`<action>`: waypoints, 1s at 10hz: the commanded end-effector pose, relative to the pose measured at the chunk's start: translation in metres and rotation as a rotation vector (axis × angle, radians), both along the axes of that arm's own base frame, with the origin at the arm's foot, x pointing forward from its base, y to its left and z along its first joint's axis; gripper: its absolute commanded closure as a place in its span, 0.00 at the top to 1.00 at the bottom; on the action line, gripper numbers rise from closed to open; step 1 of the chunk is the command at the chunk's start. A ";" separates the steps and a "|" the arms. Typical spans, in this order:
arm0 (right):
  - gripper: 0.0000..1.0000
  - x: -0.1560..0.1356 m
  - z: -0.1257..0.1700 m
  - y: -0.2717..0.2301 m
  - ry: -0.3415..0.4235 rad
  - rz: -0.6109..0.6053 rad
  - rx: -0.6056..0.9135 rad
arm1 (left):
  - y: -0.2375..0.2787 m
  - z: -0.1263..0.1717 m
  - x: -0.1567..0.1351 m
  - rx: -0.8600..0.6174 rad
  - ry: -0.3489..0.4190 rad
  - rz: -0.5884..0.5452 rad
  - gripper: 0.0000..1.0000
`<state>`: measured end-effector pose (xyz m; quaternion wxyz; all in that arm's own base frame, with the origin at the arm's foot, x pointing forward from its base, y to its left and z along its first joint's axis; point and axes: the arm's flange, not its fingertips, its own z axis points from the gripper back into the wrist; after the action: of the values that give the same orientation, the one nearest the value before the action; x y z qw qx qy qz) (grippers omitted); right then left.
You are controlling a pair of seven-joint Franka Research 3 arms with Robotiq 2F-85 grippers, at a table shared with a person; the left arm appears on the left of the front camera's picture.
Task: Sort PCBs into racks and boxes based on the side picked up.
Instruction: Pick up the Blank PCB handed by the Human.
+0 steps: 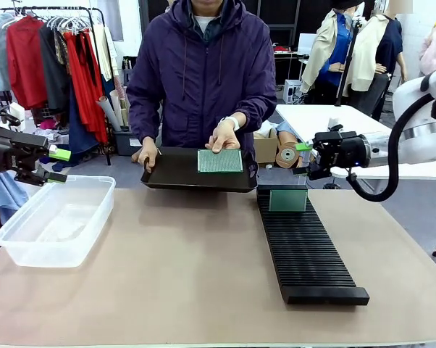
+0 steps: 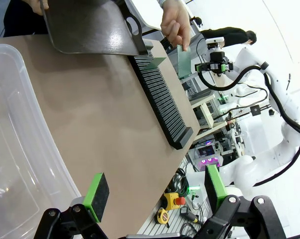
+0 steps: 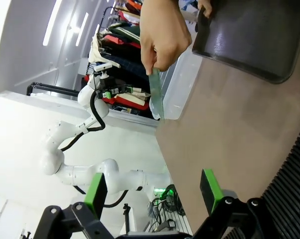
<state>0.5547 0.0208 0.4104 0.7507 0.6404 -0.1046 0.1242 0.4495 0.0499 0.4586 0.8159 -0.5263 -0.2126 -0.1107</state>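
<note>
Two PCBs are in sight. One PCB [image 1: 219, 160] hangs upright from the fingertips of the person's hand [image 1: 224, 135] at the far side of the table. Its pale dotted face is turned toward the robot, in front of the right end of a dark tray [image 1: 171, 168]. The person's other hand [image 1: 147, 154] grips the tray's left end. The second PCB [image 1: 287, 199] stands upright in a slot at the far end of the black rack [image 1: 308, 250], a plain green face toward the near side. The rack runs near to far on the right half of the tan table [image 1: 174, 275]. The clear box [image 1: 37, 255] sits at the left edge, well apart from the rack. The left gripper [image 1: 59, 165] hovers above the box's far left corner, fingers spread wide and holding nothing. The right gripper [image 1: 302, 158] hangs beyond the rack's far end, just right of the tray, also wide apart and empty. Behind the person, a clothes rail [image 1: 59, 51] with red and grey garments stands far left, and a white table [image 1: 334, 119] far right.
</note>
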 end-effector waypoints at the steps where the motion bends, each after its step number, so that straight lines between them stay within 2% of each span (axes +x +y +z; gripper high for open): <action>1: 1.00 0.006 0.002 0.021 0.016 -0.036 0.008 | 0.001 0.002 0.000 0.001 -0.002 0.002 1.00; 6: 1.00 0.027 -0.013 0.058 -0.006 -0.056 0.034 | 0.001 0.002 0.000 0.001 -0.002 0.002 1.00; 10: 1.00 0.043 -0.022 0.084 -0.064 -0.097 0.031 | 0.001 0.002 0.000 0.001 -0.002 0.002 1.00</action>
<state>0.5894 0.0959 0.3883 0.7485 0.6413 -0.1345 0.1021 0.4495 0.0499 0.4587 0.8159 -0.5262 -0.2126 -0.1107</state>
